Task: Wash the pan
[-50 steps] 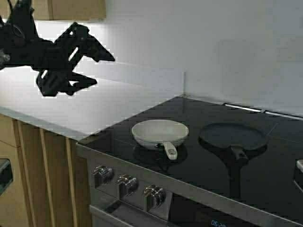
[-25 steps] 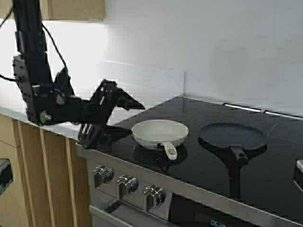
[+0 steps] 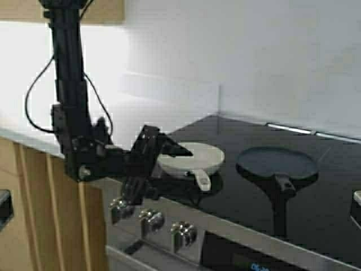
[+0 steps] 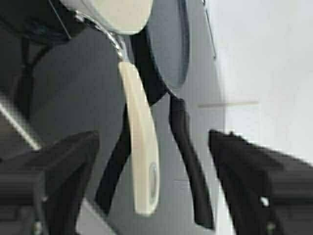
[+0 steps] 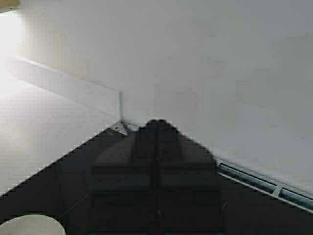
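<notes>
The cream-white pan (image 3: pixel 198 154) sits on the black stovetop (image 3: pixel 237 203), its beige handle (image 3: pixel 203 180) pointing toward the front edge. My left gripper (image 3: pixel 162 169) is open, low at the stove's front left, just left of the pan and its handle. In the left wrist view the pan (image 4: pixel 124 12) and its handle (image 4: pixel 142 161) lie ahead between the two spread fingers of my left gripper (image 4: pixel 156 196), untouched. My right gripper (image 5: pixel 156 123) is shut and empty, held above the stovetop's back corner; it is out of the high view.
A wider black pan (image 3: pixel 276 164) with a black handle (image 4: pixel 190 166) sits right of the cream pan. Stove knobs (image 3: pixel 149 217) line the front panel. A white counter (image 3: pixel 34 127) lies to the left, with a wall behind and wooden cabinets below.
My left arm has swung down and to the right, from above the counter to the stove's front left. Its open gripper is now beside the pan's handle. The pans have not moved.
</notes>
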{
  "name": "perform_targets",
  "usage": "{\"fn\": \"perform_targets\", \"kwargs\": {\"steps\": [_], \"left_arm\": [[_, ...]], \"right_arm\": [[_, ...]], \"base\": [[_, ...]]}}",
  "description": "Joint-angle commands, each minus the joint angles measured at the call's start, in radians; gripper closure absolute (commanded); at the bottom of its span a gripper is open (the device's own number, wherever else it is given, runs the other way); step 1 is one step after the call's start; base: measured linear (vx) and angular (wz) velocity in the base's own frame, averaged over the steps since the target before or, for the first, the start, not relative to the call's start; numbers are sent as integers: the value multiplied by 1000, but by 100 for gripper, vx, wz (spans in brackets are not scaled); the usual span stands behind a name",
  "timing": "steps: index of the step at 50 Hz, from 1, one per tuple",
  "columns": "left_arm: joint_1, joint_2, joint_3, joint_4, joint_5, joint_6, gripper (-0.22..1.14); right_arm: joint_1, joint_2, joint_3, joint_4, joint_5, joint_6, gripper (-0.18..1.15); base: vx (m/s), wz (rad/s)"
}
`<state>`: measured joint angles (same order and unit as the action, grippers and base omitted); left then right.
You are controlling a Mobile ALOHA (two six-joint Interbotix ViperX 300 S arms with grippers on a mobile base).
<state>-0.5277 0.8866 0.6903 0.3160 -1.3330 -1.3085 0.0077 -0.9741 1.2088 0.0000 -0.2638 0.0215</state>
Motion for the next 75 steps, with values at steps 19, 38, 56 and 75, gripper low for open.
{"fn": "perform_targets", "kwargs": {"steps": [19, 38, 56, 75], "left_arm": [[-61, 109, -195, -44, 2, -103, -8], [-78, 146, -322, -58, 74, -135, -8], [-92, 175, -373, -72, 83, -179, -6], [-95, 166, -368, -101, 63, -206, 105]], "right_arm": [[2, 9, -11, 0, -3, 2, 91], [2, 9, -11, -2, -3, 2, 91], [2, 9, -11, -2, -5, 2, 91], [2, 9, -11, 0, -3, 2, 91]], "base": [[0, 0], [0, 0], [0, 0], [0, 0]]}}
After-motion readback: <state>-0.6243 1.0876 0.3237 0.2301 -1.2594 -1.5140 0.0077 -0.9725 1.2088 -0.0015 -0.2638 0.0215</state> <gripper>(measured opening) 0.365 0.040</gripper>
